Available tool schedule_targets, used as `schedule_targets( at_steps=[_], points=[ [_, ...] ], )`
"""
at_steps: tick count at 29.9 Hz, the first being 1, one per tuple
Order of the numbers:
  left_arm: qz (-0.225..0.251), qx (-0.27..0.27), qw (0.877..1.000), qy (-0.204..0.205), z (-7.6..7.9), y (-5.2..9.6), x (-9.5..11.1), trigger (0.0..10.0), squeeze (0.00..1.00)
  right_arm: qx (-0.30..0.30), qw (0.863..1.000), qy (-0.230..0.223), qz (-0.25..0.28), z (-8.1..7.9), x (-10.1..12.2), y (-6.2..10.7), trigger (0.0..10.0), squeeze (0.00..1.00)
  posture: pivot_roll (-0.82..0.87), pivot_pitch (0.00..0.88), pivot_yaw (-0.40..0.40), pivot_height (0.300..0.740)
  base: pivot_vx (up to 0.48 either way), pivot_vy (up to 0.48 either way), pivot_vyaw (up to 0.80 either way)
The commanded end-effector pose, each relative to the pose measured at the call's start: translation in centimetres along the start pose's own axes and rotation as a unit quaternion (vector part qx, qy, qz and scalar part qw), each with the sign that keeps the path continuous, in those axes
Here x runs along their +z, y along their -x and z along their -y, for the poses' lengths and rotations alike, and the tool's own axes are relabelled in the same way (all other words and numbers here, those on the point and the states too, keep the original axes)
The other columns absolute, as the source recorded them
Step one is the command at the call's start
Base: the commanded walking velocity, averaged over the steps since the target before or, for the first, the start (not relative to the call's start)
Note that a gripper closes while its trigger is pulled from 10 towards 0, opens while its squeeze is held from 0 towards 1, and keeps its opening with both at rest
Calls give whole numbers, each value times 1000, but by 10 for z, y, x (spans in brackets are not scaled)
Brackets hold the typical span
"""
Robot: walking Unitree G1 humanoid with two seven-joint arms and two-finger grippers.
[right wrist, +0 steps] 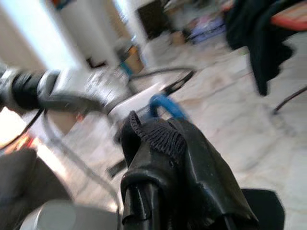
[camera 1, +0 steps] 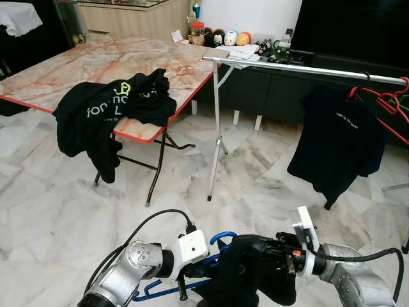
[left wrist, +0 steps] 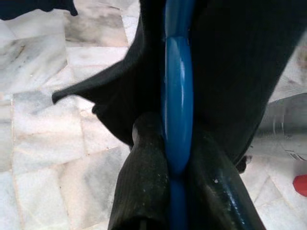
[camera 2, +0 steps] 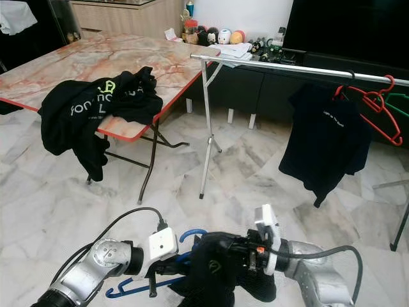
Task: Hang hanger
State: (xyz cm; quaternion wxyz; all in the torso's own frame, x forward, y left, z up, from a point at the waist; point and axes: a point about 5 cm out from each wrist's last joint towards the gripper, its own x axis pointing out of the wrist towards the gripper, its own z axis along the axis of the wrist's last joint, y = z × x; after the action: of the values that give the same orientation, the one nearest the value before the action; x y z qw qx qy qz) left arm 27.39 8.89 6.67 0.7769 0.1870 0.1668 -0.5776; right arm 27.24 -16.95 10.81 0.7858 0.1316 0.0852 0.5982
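Left claw (left wrist: 175,177) clamped on blue hanger (camera 1: 220,240), right claw (camera 1: 271,256) gripping its shirt (camera 1: 246,272); rail (camera 1: 307,68) lies ahead, right-up.

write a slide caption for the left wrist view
Left gripper shut on the blue hanger, a black garment draped over it above the marble floor.

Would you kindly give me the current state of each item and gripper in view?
Blue hanger: carrying a black garment, not yet on the rail.
Black garment: draped on the blue hanger.
Left gripper: shut on the blue hanger.
Right gripper: shut on the black garment.
Clothes rail: standing, one black T-shirt hung.
Red hanger: on the rail, bare.
Folding table: unfolded, black shirt heaped over its edge.
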Motion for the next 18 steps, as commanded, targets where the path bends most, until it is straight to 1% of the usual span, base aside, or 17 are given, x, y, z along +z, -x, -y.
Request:
schedule_targets(
  at_steps=[1,3,4,8,10,14,16,18],
  points=[
    [-6,-6,1000,0,2,0,-2,0,0,-11,999,16,39,1,14,2,0,0,51,86,14,740,0,0,0],
    [-6,-5,1000,0,2,0,-2,0,0,-12,999,13,45,0,15,2,0,0,50,85,14,740,0,0,0],
    [-6,-4,1000,2,2,1,-2,0,0,-21,998,12,54,0,16,2,0,0,49,86,13,740,0,0,0],
    [-9,-1,1000,3,1,2,-4,0,0,-50,997,13,59,4,15,3,0,0,47,85,11,740,0,0,0],
    [-9,2,1000,6,1,3,-5,0,0,-67,995,6,79,6,18,4,0,0,48,85,9,740,0,0,0],
    [-8,3,1000,9,1,3,-5,0,0,-60,992,-4,108,4,24,5,0,0,49,84,8,740,0,0,0],
    [-8,3,1000,9,1,3,-5,0,0,-60,992,-5,110,3,24,5,0,0,49,84,8,740,0,0,0],
    [-6,5,1000,11,1,3,-5,0,0,-76,989,-9,125,5,27,7,0,0,48,86,5,740,0,0,0]
  ],
)
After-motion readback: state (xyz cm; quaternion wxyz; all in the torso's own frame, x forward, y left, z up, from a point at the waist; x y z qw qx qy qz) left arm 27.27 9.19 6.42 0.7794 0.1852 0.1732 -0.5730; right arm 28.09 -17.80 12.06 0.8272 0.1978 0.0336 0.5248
